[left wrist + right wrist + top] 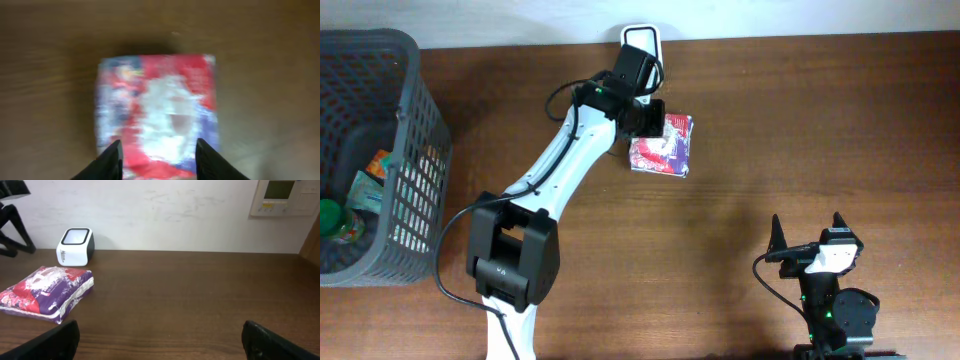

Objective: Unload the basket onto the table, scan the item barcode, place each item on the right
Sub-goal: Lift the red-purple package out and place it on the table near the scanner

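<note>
Black fingertips (pixel 112 161) of the left pincer (pixel 160 160) fill the lower edge of the left wrist view. They stand apart with nothing clamped between them, so the pincer is open. Beneath them a red, white and purple packet (pixel 155 100), blurred here, lies flat on the brown table (pixel 40 75).

Overhead, the left pincer sits over the packet's 10 o'clock corner, and the packet lies at about 12 o'clock from the table's centre. At 11 o'clock of the packet, near it but apart, a white scanner (pixel 640 40) with a dark window stands at the far edge of the table. At 9 o'clock a grey mesh basket (pixel 415 120) holds several items too small to name.

At 5 o'clock, well apart from the packet, the right pincer (pixel 808 235) is empty, its jaws spread wide. In the right wrist view the packet appears at 9 o'clock and the scanner just behind it at 10 o'clock.
</note>
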### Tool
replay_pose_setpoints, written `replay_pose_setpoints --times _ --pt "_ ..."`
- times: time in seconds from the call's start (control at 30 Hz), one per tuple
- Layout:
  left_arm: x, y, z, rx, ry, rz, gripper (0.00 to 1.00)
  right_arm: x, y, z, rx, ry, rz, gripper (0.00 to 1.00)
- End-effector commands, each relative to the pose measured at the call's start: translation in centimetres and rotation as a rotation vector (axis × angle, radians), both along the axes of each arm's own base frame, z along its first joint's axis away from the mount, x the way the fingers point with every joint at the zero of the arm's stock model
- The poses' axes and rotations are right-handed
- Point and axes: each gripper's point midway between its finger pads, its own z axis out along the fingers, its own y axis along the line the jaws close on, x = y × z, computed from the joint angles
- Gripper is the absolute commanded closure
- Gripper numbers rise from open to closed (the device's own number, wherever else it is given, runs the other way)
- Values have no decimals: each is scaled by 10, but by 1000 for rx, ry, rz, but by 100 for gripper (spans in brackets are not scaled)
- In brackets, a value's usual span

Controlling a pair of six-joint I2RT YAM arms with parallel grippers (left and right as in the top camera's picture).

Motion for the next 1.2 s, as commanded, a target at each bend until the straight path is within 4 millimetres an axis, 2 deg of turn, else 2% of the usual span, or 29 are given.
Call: replay_pose_setpoints --times 0.0,0.03,0.07,0.1,0.13,0.2,0.33,0.37,0.4,0.43,0.47,0.5,0.53,0.6,0.7,0.77,0.83,0.9,0.97,1.17 --pt "13 28 7 139 -70 83 43 0 -2 -3 -3 3 -8 1" --pt "13 29 -5 152 -51 83 42 0 -2 -3 -3 3 -8 1" --pt "14 31 -15 171 -39 87 31 0 -2 -3 -3 3 -8 1" --pt "15 31 -23 180 -29 88 9 0 -2 -3 -3 3 -8 1" --pt "16 33 -38 191 -6 90 1 0 -2 -3 -3 3 -8 1" --pt "17 37 -59 188 38 91 1 0 -2 -3 -3 3 -8 1" --pt "5 19 -86 49 165 27 1 0 -2 -3 -3 3 -8 1" --pt "1 15 -94 23 196 12 5 0 -2 -3 -3 3 -8 1" --pt "-3 12 -103 11 227 2 16 0 -2 -3 -3 3 -8 1" --pt "-10 10 -113 8 262 -7 33 0 -2 -3 -3 3 -8 1" --pt "-16 11 -117 16 289 -8 55 0 -2 -3 -3 3 -8 1" --pt "-19 12 -118 22 301 -9 73 0 -2 -3 -3 3 -8 1" --pt "-23 9 -118 16 316 -16 100 0 -2 -3 -3 3 -8 2" --pt "-30 3 -115 -21 348 -34 100 0 -2 -3 -3 3 -8 1" --pt "-37 3 -100 -32 360 -39 100 0 -2 -3 -3 3 -8 1" --pt "-43 -4 -76 -68 350 -60 100 0 -2 -3 -3 3 -8 1" --pt "-58 -16 -56 -118 377 -97 100 0 -2 -3 -3 3 -8 1" --pt "-68 -13 -52 -103 424 -20 100 0 -2 -3 -3 3 -8 1" --pt "-77 -4 -57 -85 516 193 100 0 -2 -3 -3 3 -8 1" --pt "-77 -21 -59 -56 462 210 97 0 -2 -3 -3 3 -8 1"
